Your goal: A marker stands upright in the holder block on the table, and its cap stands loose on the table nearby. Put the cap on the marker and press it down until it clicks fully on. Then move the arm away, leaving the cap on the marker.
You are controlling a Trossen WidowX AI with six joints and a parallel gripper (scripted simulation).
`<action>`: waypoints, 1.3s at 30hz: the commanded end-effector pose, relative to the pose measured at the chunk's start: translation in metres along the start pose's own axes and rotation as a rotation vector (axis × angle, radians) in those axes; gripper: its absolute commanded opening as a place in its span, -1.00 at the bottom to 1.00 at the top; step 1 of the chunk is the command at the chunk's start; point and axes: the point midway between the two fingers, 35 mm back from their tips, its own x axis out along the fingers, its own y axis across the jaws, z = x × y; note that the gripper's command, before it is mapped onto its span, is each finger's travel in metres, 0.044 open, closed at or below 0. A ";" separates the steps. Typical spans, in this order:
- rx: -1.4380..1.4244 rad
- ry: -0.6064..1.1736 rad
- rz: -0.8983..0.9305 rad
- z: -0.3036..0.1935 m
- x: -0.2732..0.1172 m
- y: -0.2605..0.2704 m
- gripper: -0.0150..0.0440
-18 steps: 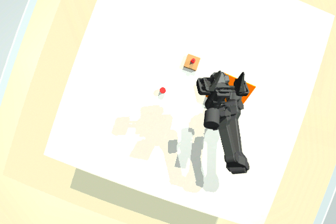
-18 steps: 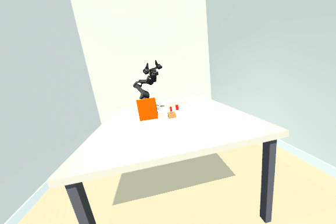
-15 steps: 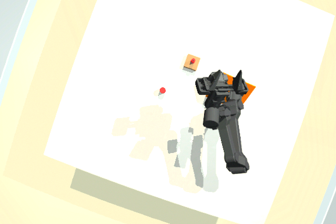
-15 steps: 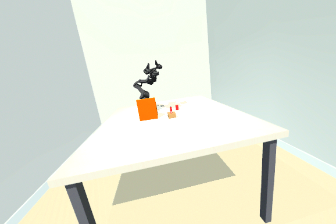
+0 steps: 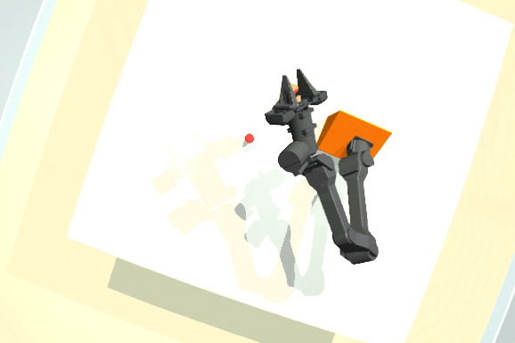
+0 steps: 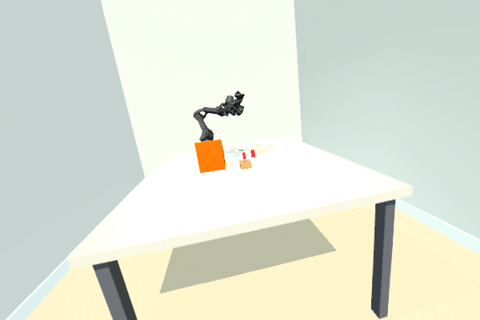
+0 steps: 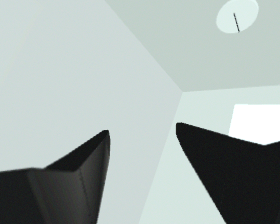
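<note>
The red cap (image 5: 249, 138) (image 6: 252, 153) stands alone on the table. The holder block (image 6: 245, 164) is small and tan, and the marker (image 6: 244, 155) stands upright in it, its upper part red. In the top view the gripper and its fingers cover most of the block and marker. My gripper (image 5: 291, 72) (image 7: 143, 131) is open, with nothing between the fingers. It is raised high above the table in the exterior view. The wrist view shows only the two dark fingers against walls and ceiling, with neither cap nor marker.
A large orange box (image 5: 363, 127) (image 6: 211, 156) stands beside the arm's base, on the opposite side of the holder block from the cap. The white table (image 5: 134, 179) (image 6: 270, 196) carries shadows of the arm near the cap.
</note>
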 end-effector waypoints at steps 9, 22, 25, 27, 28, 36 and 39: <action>0.886 -0.420 0.719 0.153 -0.022 0.041 0.37; 1.442 0.036 1.620 0.236 -0.102 0.069 0.37; 1.518 0.275 1.798 0.249 -0.124 0.071 0.37; 1.553 0.464 1.900 0.257 -0.139 0.071 0.37; 1.566 0.566 1.943 0.260 -0.146 0.071 0.37; 1.577 1.107 2.072 0.269 -0.180 0.074 0.37; 1.577 1.107 2.072 0.269 -0.180 0.074 0.37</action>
